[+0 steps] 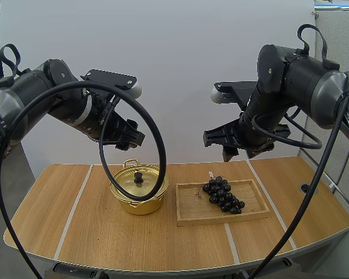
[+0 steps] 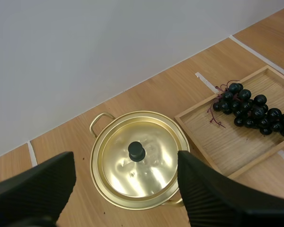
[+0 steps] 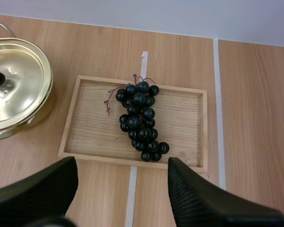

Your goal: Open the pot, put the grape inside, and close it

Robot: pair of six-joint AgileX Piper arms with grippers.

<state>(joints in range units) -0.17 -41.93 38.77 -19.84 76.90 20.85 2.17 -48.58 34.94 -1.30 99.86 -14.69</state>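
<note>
Table (image 1: 58,224): lidded pot (image 1: 141,204) beside tray (image 1: 221,220) holding grapes (image 1: 223,193); left hand (image 2: 125,163), right hand (image 3: 123,163) both wide, empty.

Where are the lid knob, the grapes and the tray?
lid knob (image 2: 136,151), left wrist view, its black top.
grapes (image 3: 140,120), right wrist view, middle of the bunch.
tray (image 3: 182,127), right wrist view, bare floor beside the grapes.
</note>
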